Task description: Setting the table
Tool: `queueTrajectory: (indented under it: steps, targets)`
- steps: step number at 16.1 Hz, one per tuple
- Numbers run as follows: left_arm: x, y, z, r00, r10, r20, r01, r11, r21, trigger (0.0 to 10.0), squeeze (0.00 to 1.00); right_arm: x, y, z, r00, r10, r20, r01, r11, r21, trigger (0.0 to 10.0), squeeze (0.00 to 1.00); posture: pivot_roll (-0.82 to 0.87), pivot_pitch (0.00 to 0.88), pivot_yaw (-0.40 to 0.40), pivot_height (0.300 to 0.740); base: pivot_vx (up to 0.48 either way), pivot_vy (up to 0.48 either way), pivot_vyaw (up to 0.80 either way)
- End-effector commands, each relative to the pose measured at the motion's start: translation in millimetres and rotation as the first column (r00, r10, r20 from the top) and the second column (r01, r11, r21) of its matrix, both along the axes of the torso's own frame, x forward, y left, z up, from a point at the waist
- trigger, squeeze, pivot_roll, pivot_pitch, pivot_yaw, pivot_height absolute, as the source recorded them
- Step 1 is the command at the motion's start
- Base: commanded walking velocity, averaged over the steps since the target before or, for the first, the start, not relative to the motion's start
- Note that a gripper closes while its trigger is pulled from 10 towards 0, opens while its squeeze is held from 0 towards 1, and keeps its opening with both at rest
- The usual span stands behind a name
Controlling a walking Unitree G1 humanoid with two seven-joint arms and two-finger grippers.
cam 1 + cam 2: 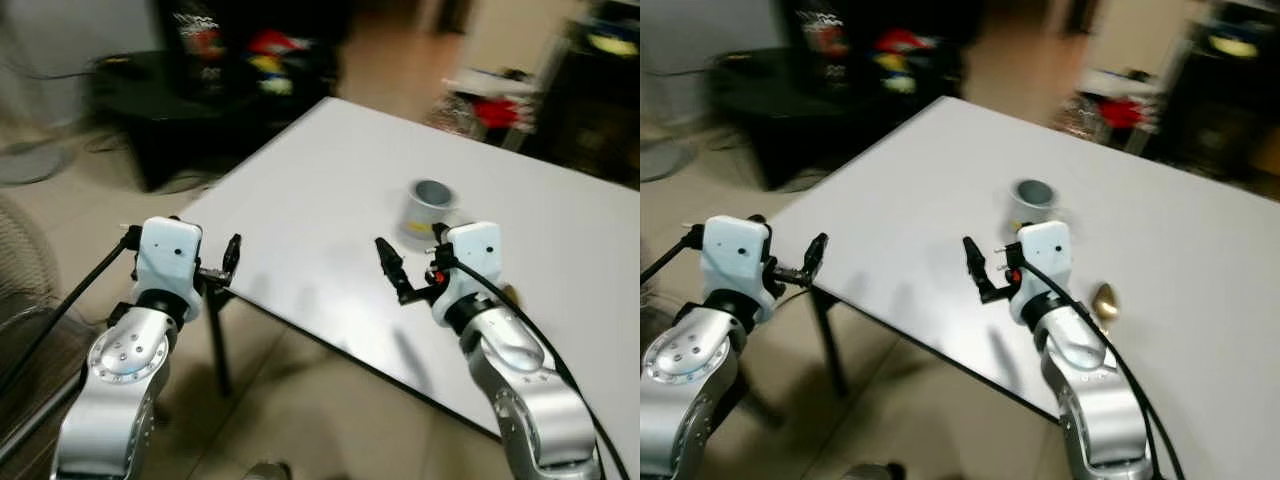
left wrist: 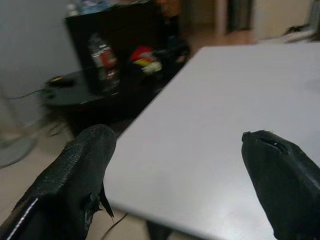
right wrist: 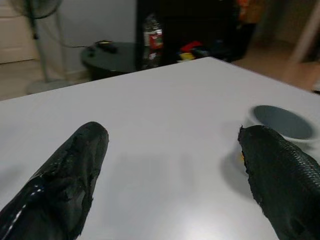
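A white table (image 1: 330,200) stretches ahead and to the right. On it stands a grey cup (image 1: 432,205), also visible as the grey cup (image 3: 280,122) just beyond one finger in the right wrist view. A gold spoon (image 1: 1105,300) lies on the table beside my right arm. My right gripper (image 1: 395,270) hovers over the table's near edge, a little nearer than the cup, open and holding nothing. My left gripper (image 1: 225,262) hangs open at the table's left corner, just off its edge, with nothing between its fingers (image 2: 75,170).
A low black table (image 1: 190,100) carrying bottles and colourful items stands at the back left. A fan base (image 1: 25,160) sits on the floor at far left. Blurred clutter (image 1: 495,105) lies beyond the table's far right. A dark table leg (image 1: 215,340) drops below the left corner.
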State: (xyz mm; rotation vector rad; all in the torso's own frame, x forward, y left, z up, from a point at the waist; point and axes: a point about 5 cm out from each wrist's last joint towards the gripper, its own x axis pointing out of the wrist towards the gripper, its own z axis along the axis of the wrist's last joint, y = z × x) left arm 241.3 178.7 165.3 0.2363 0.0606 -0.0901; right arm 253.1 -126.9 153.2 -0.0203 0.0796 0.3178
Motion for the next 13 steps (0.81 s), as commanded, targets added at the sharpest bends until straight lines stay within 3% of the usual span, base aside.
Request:
queueTrajectory:
  steps: [1,4,8,10,13]
  targets:
    - [-3.9,4.5,4,1.0,0.021,0.004,-0.021,1.0,0.016,10.0,0.0,-0.8,3.0,0,1.0,0.028,-0.004,-0.028,1.0,0.009,10.0,1.0,0.18,0.0,-0.041,0.74,0.0,0.0,0.8]
    - [-3.6,2.6,-1,1.0,0.006,-0.013,-0.006,1.0,0.028,10.0,0.0,-3.9,2.6,-5,1.0,0.006,-0.019,-0.006,1.0,0.017,10.0,1.0,0.18,0.0,-0.02,0.74,0.0,0.0,0.8]
    - [12.8,0.2,9,1.0,-0.022,0.011,0.022,1.0,0.013,10.0,0.0,1.8,3.2,1,0.999,-0.04,0.021,0.04,0.999,0.036,10.0,1.0,0.15,0.0,0.016,0.74,0.0,0.0,0.8]
    - [13.1,2.2,4,1.0,0.005,-0.023,-0.004,1.0,0.008,10.0,0.0,0.1,1.5,-5,0.999,-0.038,-0.019,0.038,0.999,0.001,10.0,1.0,0.13,0.0,0.029,0.74,0.0,0.0,0.8]
    - [9.3,0.8,1,1.0,-0.004,-0.024,0.005,0.999,0.035,10.0,0.0,-2.2,1.4,-14,0.997,-0.051,-0.057,0.053,0.998,0.022,10.0,1.0,0.16,0.0,0.01,0.74,0.0,0.0,0.8]
